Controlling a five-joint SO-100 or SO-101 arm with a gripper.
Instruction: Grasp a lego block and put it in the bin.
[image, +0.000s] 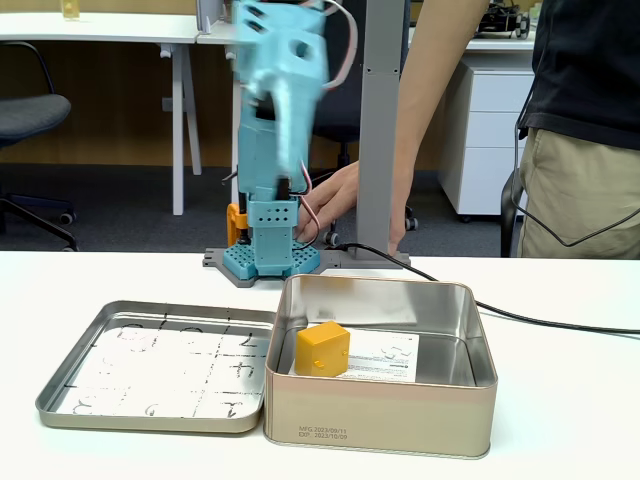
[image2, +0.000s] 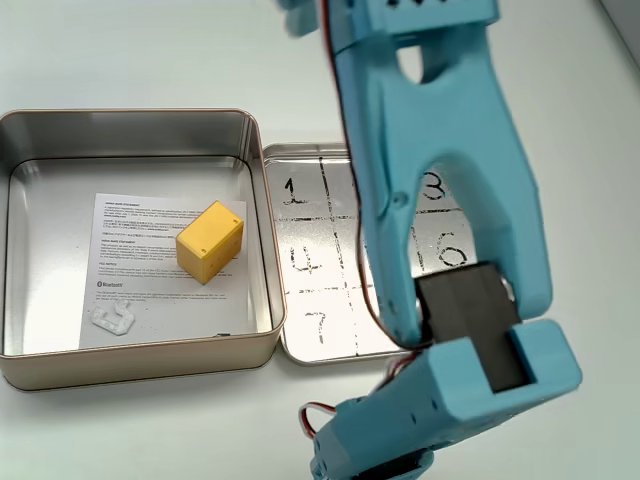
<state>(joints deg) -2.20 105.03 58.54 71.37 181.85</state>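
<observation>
I see the block (image: 322, 349) lying on the paper (image2: 150, 240) inside the bin (image: 380, 412), well below my raised pincer (image: 290, 110). I cannot tell whether the pincer is wide or narrow.

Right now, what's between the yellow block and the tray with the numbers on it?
Just the bin's metal side wall. In the fixed view from above, the lego block sits on the paper sheet inside the bin, and the tray lies right against that wall.

Behind your white table (image: 100, 275) you have a dark grey floor (image: 120, 205), a black office chair (image: 30, 115) and white desks (image: 95, 28). A white drawer unit (image: 480, 130) stands at right in that fixed view, under even light.
</observation>
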